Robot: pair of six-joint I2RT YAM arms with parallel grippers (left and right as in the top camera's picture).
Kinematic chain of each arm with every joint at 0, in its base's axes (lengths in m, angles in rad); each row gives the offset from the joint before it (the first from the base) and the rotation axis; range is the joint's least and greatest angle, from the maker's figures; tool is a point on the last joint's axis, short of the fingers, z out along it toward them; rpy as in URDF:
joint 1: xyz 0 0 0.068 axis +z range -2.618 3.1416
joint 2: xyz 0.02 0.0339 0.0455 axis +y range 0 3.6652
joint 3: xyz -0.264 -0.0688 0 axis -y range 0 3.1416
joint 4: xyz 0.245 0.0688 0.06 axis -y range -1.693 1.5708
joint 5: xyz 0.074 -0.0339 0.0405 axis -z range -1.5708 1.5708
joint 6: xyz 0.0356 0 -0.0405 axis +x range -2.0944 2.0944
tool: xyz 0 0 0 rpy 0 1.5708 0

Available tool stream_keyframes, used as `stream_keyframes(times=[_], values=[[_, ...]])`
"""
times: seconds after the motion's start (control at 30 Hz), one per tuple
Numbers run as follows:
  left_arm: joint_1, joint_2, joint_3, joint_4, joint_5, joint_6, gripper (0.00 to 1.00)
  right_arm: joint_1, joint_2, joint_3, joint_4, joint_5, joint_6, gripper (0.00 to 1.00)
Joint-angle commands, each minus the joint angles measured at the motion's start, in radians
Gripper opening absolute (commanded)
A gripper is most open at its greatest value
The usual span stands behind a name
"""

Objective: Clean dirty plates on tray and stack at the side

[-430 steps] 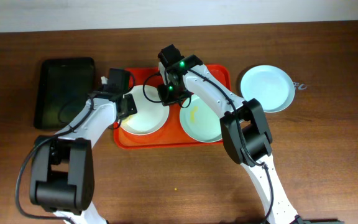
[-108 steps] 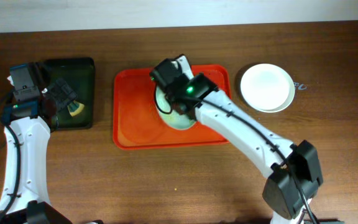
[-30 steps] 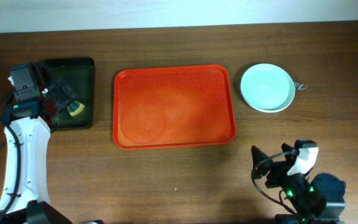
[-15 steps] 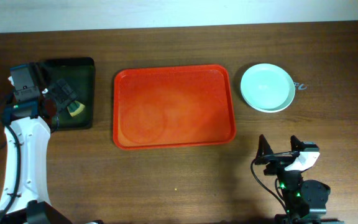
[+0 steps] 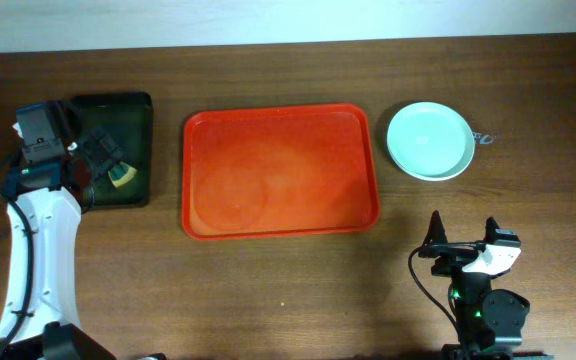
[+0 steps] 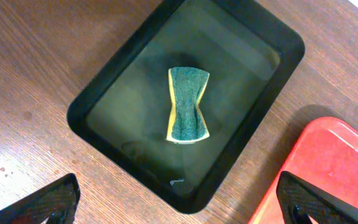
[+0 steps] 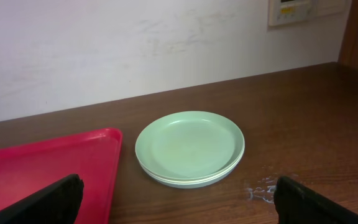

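The red-orange tray (image 5: 280, 170) lies bare in the middle of the table. To its right, off the tray, the plates (image 5: 429, 141) sit stacked, a mint one on top; in the right wrist view the plates (image 7: 189, 147) show at least two rims, with the tray (image 7: 36, 168) to their left. My right gripper (image 5: 463, 243) stands open near the front edge, well short of the stack, with nothing between its fingers (image 7: 45, 200). My left gripper (image 5: 92, 166) hangs open over the black tray, holding nothing.
A black tray (image 5: 108, 98) at the far left holds a green and yellow sponge (image 5: 121, 177), seen pinched at its middle in the left wrist view as the sponge (image 6: 187, 104). Small water drops (image 7: 263, 191) lie on the wood beside the stack.
The right arm has drawn back and folded at the front edge, its open gripper turning to face the plates. The left arm has moved over to the black tray, and the plates from the red-orange tray are now on the stack; the red-orange tray has not moved.
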Motion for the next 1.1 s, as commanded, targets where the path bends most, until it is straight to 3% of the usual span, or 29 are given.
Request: stream_keyframes(times=[0.0,0.27,0.33,0.47,0.57,0.63,0.7,0.77,0.87,0.93,1.07], values=[[0.002,-0.003,-0.001,0.000,0.003,0.005,0.99,0.009,-0.007,-0.009,-0.003,-0.003,-0.003,0.99],[0.002,-0.024,-0.001,-0.002,0.002,0.006,0.99,0.009,-0.007,-0.009,-0.003,-0.002,-0.003,0.99],[0.002,-0.162,-0.002,-0.130,-0.106,0.006,0.99,0.009,-0.007,-0.009,-0.003,-0.003,-0.003,0.99],[0.001,-0.506,-0.032,-0.405,-0.094,0.005,0.99,0.009,-0.007,-0.009,-0.003,-0.002,-0.003,0.99],[-0.029,-0.716,-0.117,-0.401,-0.046,0.062,0.99,0.009,-0.007,-0.009,-0.003,-0.003,-0.003,0.99],[-0.164,-0.867,-0.237,-0.321,0.000,0.257,0.99,0.009,-0.007,-0.009,-0.003,-0.002,-0.003,0.99],[-0.258,-1.007,-0.392,-0.148,0.164,0.396,0.99,0.009,-0.007,-0.009,-0.003,-0.002,-0.003,0.99],[-0.281,-1.141,-0.577,0.056,0.224,0.397,0.99,0.009,-0.007,-0.009,-0.003,-0.002,-0.003,0.99],[-0.280,-1.270,-0.784,0.233,0.223,0.397,0.99,0.009,-0.007,-0.009,-0.003,-0.003,-0.003,0.99],[-0.280,-1.320,-0.959,0.451,0.224,0.397,0.99,0.009,-0.007,-0.009,-0.003,-0.003,-0.003,0.99],[-0.280,-1.470,-1.145,0.644,0.223,0.397,0.99,0.009,-0.007,-0.009,-0.003,-0.002,-0.003,0.99]])
